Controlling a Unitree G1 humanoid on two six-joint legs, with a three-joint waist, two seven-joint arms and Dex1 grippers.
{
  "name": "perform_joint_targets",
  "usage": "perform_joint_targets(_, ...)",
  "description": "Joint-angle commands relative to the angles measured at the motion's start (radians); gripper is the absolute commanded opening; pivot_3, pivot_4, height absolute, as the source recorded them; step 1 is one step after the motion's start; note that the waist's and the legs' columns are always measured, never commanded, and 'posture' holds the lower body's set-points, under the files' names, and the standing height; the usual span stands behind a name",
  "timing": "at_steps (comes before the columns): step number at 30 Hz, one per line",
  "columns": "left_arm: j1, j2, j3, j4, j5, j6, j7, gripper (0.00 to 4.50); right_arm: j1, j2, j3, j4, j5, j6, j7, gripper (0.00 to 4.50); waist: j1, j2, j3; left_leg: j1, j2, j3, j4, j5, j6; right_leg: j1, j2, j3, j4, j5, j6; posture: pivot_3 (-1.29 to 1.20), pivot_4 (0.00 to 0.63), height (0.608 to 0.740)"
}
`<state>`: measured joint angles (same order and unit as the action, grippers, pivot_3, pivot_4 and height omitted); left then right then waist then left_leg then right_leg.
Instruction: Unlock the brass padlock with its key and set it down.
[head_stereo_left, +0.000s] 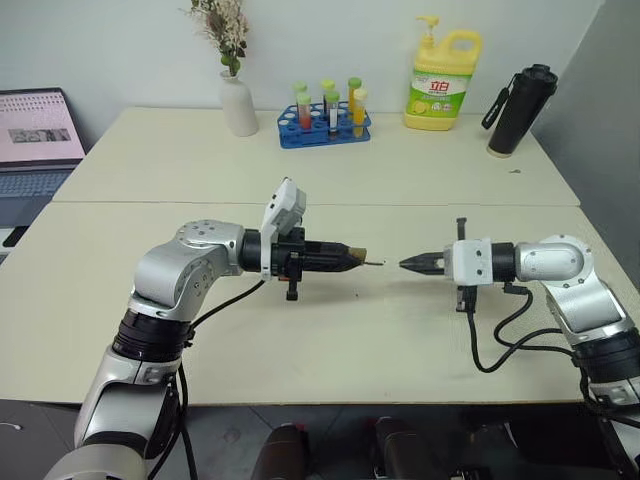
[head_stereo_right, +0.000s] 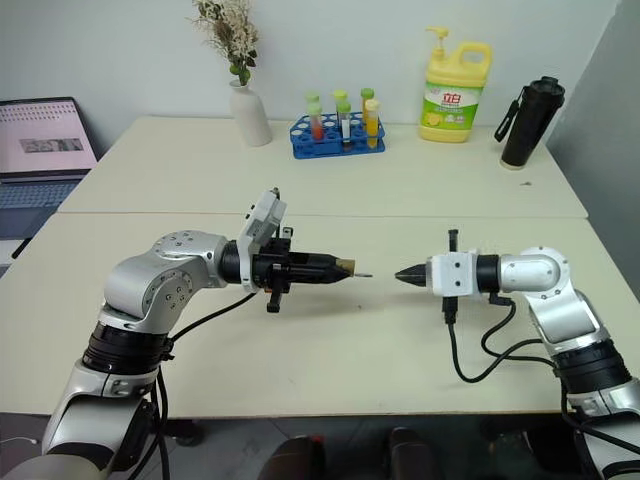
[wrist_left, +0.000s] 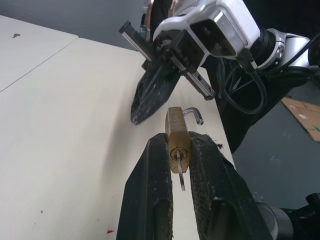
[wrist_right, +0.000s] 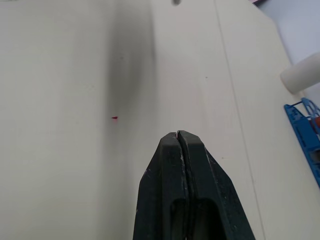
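Left gripper (wrist_left: 177, 150) clamps the padlock (wrist_left: 177, 134) between its two fingers, held level above the table (head_stereo_left: 330, 340) and pointing toward the right gripper (head_stereo_left: 408, 264). Shackle (wrist_left: 192, 114) is swung open, one end free. Key (wrist_left: 180, 167) sits in the keyhole, its end sticking out toward the wrist camera. Right gripper is closed on nothing, tips pressed together, aimed at the padlock with a small gap between them. Dish soap (head_stereo_left: 441, 80), tube rack (head_stereo_left: 325, 115) and vase (head_stereo_left: 238, 100) stand at the far edge.
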<state>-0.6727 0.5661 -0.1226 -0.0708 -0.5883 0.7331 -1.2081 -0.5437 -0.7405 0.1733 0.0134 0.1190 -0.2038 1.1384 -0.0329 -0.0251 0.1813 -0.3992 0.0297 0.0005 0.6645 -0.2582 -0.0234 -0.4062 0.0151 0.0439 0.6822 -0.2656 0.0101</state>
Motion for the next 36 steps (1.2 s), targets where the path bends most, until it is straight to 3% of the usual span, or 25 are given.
perform_joint_targets(1, -0.004, 0.011, 0.008, -0.031, 0.002, -0.019, 0.001, 0.16, -0.031, 0.026, -0.044, -0.099, 0.093, 0.073, -0.013, 0.00, -0.001, 0.000, 0.000, 0.000, 0.000, 0.000, 0.000, 0.000, 0.000, 0.000, 0.000, 0.000, 0.000, 0.000, 0.000, 0.00, 0.150, 0.740)
perform_joint_targets(11, -0.002, 0.007, 0.009, -0.026, 0.013, -0.025, 0.002, 0.16, -0.010, 0.059, -0.034, -0.340, 0.231, 0.332, -0.034, 0.00, 0.004, 0.000, 0.000, -0.001, -0.001, -0.001, 0.000, 0.000, 0.000, 0.000, -0.001, 0.000, 0.000, 0.000, 0.000, 0.00, 0.150, 0.740)
perform_joint_targets(27, -0.008, -0.005, 0.016, -0.026, -0.002, -0.019, 0.017, 0.16, 0.063, 0.032, 0.012, -0.374, 0.189, 0.371, -0.002, 0.00, 0.004, 0.000, 0.000, -0.001, -0.001, -0.002, 0.000, 0.000, 0.000, 0.000, 0.000, 0.000, 0.000, -0.001, 0.001, 0.00, 0.150, 0.740)
perform_joint_targets(36, -0.001, 0.001, 0.010, -0.023, 0.012, -0.034, 0.019, 0.16, 0.024, 0.060, -0.105, -0.421, 0.392, 0.581, -0.076, 0.00, 0.004, 0.000, 0.000, -0.001, -0.001, -0.002, 0.000, 0.000, 0.000, 0.000, 0.000, 0.000, 0.000, -0.001, 0.001, 0.00, 0.150, 0.740)
